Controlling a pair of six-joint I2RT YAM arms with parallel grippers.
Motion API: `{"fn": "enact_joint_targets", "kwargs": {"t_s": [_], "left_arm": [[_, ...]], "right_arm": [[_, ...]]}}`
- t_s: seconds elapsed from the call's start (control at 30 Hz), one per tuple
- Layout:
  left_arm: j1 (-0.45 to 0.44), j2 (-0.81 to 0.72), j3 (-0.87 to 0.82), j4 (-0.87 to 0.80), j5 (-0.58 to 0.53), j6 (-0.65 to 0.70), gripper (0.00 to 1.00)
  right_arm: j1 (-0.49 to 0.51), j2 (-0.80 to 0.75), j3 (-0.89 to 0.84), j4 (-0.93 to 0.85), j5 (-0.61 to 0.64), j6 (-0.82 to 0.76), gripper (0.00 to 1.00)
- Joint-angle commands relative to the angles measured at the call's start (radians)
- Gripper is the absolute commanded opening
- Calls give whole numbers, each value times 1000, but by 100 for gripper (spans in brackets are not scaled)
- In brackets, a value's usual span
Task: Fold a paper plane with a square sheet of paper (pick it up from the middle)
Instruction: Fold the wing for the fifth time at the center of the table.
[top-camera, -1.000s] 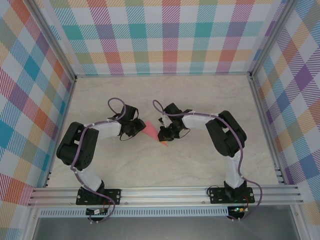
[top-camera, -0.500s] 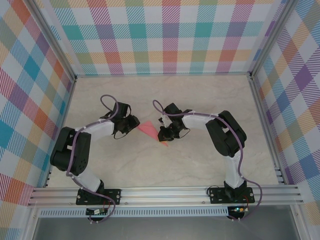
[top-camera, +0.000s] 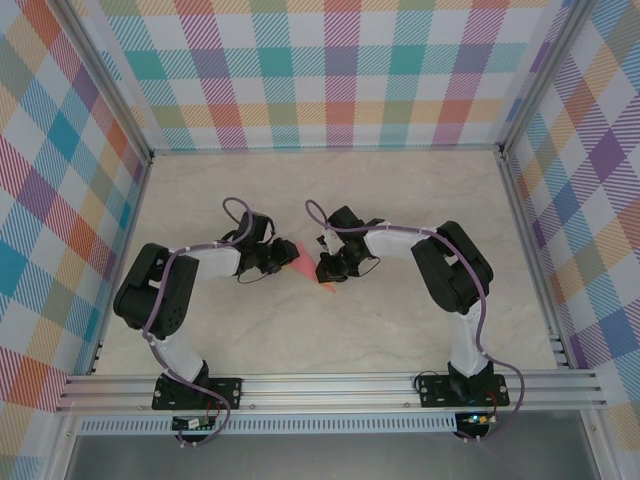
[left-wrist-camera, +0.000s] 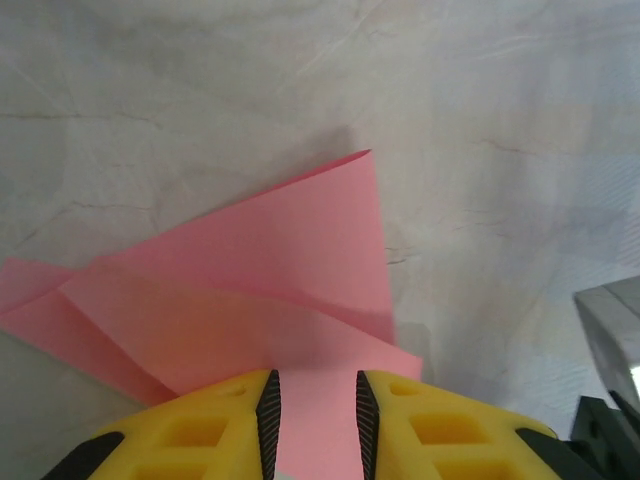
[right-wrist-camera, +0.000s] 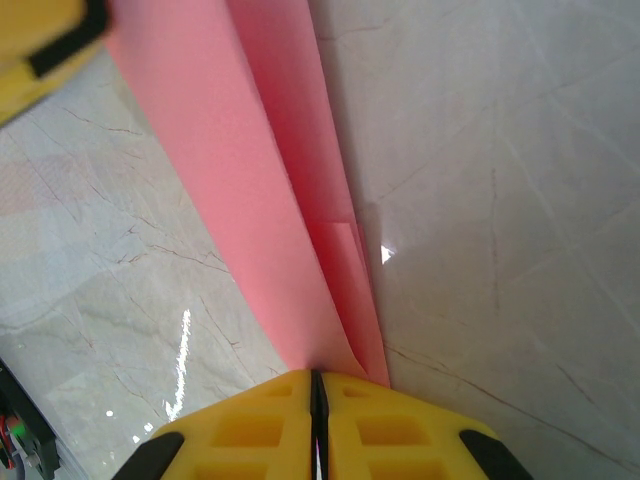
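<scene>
Currently my right tool (right-wrist-camera: 316, 376) is clamped on one end of the folded pink paper sheet (left-wrist-camera: 250, 280) mid-desk (left-wrist-camera: 500, 140); my left tool (left-wrist-camera: 318, 390) straddles the other end, jaws parted.

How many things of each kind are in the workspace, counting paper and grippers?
Salmon-pink folded sheet of paper: 1
Yellow-fingered two-finger grippers: 2 (left gripper, right gripper)
Total: 3
</scene>
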Motion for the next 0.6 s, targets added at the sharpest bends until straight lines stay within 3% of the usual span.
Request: {"fn": "enact_joint_targets", "kwargs": {"t_s": [0.0, 0.2, 0.57], "left_arm": [[-8, 10, 43, 17, -13, -2, 29], [-2, 6, 55, -107, -193, 4, 29], [43, 5, 35, -182, -330, -36, 30]], "right_arm": [[4, 102, -63, -101, 171, -10, 10], [4, 108, -59, -103, 173, -10, 10], [4, 111, -52, -108, 177, -12, 10]]}}
